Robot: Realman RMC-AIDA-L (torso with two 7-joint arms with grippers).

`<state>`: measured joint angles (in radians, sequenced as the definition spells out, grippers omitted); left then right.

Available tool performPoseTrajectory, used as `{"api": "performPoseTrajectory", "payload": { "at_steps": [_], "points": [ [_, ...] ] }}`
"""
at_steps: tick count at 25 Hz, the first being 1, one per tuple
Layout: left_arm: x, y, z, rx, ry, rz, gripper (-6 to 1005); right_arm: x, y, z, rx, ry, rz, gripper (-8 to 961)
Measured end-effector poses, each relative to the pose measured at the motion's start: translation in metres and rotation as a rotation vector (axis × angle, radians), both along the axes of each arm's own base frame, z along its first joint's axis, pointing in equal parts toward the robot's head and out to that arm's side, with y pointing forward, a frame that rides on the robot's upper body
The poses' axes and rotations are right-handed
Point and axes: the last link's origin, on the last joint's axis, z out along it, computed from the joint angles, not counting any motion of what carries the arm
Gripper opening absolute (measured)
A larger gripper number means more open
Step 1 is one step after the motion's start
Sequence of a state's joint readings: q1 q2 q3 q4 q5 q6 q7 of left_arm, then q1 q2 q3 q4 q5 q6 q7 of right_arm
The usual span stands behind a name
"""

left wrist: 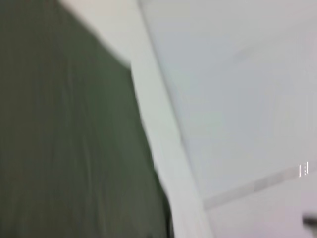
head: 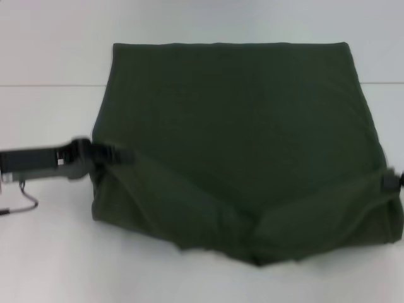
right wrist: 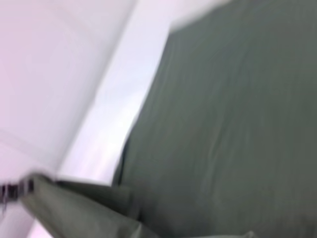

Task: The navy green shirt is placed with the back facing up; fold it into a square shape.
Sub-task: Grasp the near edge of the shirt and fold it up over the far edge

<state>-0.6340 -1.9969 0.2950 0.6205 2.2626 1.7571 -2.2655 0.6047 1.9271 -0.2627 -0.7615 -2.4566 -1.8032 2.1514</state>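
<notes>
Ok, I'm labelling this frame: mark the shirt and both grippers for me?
navy green shirt (head: 240, 139): head view, centre of the cloth.
left gripper (head: 112, 155): head view, fingers at shirt's left edge.
right gripper (head: 392, 181): head view, tip at shirt's right edge.

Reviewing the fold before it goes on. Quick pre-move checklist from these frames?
1. Left hand at the shirt's left edge: ok.
2. Right hand at the shirt's right edge: ok, but mostly out of the head view.
3. Grip on the cloth, both hands: cannot tell.
4. Far edge of the shirt straight and flat: ok.
5. Near edge tidy: not ok, it bunches into uneven folds.
6. Shirt fully on the table: ok.
</notes>
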Motion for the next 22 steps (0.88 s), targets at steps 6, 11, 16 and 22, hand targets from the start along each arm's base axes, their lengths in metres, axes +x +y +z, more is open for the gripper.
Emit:
{"api": "performPoseTrajectory", "payload": {
  "at_steps": [6,11,16,22],
  "points": [
    [-0.004,0.019,0.0,0.201,-0.07,0.063,30,0.009,0.009,0.0,0.211,0.115,-0.034,42],
    [-0.008,0.03,-0.011,0.322,-0.091,0.113,30,0.017,0.017,-0.016,0.374,0.153,-0.043,42],
    [-0.013,0.039,-0.021,0.412,-0.052,0.153,30,0.021,0.024,-0.034,0.49,0.115,-0.055,42],
    [-0.015,0.046,-0.033,0.49,0.003,0.166,30,0.025,0.038,-0.048,0.614,0.029,-0.062,43]
  ]
}}
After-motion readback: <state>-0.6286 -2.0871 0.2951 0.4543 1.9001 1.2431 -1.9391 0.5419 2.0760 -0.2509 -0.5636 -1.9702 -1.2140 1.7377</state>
